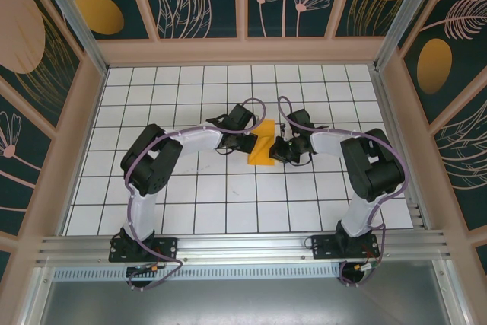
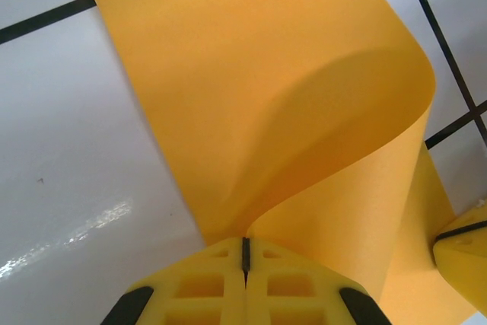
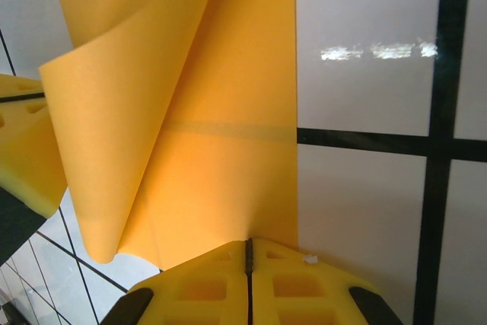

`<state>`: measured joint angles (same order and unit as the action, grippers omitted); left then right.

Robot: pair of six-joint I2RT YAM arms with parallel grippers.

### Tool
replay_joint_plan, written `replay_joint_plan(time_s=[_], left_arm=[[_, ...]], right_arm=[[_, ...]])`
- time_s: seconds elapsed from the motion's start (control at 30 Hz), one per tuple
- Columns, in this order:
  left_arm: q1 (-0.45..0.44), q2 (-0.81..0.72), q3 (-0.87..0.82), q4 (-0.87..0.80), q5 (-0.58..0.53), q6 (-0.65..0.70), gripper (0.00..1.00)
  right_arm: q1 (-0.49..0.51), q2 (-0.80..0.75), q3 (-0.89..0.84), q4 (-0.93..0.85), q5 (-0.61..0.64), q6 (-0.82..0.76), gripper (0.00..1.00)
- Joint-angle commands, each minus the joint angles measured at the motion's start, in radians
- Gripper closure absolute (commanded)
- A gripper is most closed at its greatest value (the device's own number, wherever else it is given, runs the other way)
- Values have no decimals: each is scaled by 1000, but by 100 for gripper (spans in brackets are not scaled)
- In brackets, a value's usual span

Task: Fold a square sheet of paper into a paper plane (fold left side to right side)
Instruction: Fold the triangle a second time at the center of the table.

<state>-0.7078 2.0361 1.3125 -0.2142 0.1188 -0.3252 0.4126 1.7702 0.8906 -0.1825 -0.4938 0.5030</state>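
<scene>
Left gripper (image 2: 245, 244) clenched on the paper (image 2: 251, 97); right gripper (image 3: 248, 246) pinching it too; the paper bows up in a loose curl between them, left gripper at its 9 o'clock, right at 3; beyond, the table (image 1: 228, 188), paper at its centre.

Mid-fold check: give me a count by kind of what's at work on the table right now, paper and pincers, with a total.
Paper sheet, orange-yellow, curled over: 1
Pincers, yellow-fingered: 2, the left pincer and the right pincer, each shut on the sheet's edge
Total: 3
</scene>
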Motion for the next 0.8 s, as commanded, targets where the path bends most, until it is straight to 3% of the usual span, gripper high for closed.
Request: replay_joint_plan(time_s=[0.0,0.77], left_arm=[[10,24,33,-13,-7,13,100],[19,50,29,1,-13,6,100]], right_arm=[[11,37,7,-54,37,-15,91],[15,40,8,-55,35,-17,90]])
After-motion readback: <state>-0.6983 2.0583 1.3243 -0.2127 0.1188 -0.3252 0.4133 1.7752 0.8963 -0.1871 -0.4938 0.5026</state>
